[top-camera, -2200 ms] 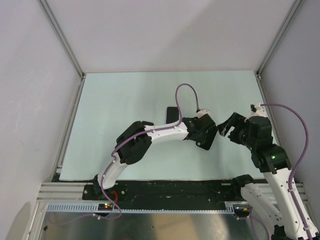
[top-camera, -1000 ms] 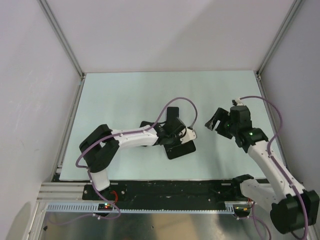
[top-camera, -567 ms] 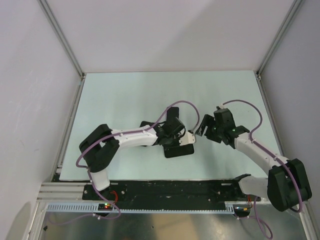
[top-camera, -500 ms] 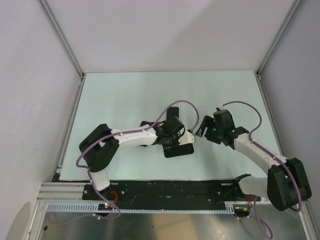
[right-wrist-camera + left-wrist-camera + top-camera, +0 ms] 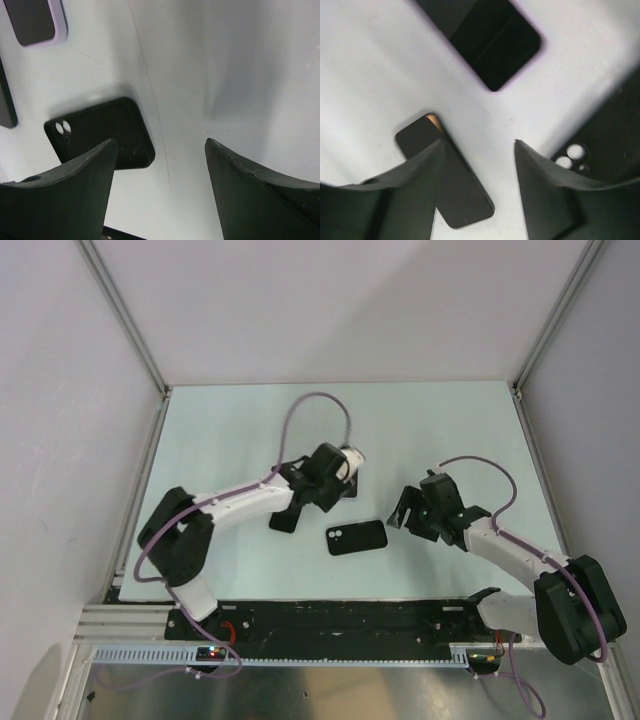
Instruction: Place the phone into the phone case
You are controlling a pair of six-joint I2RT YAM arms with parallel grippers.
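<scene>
**A:** How does the left gripper (image 5: 478, 147) stand?

**B:** Its 2 fingers are spread apart and hold nothing. Bare table (image 5: 485, 120) shows between them. Partly under the left-hand finger in the left wrist view lies a dark slab (image 5: 462, 195) with an orange spot at its upper corner. What that slab is cannot be told. Beyond the tips, at the top centre of that frame, the phone (image 5: 485, 45) lies flat on the table, screen up, with a lilac rim.

**A:** And the phone case?

**B:** The phone case (image 5: 102, 131) lies flat at the lower left of the right wrist view, with 2 lens holes at its left end, apart from the phone. The right gripper (image 5: 160, 145) hovers near it, its fingers also wide and empty. Whether the case lies hollow side up cannot be told.

**A:** How will the phone handle?

**B:** It is probably stiff, thin and fairly light, with a slick glass face. Lying flat, it offers little to catch, so the hold should go across its 2 long edges near the middle, not on the screen. The case looks matt and likely flexes, so 1 gripper may need to pin it while the phone is pressed in.
</scene>
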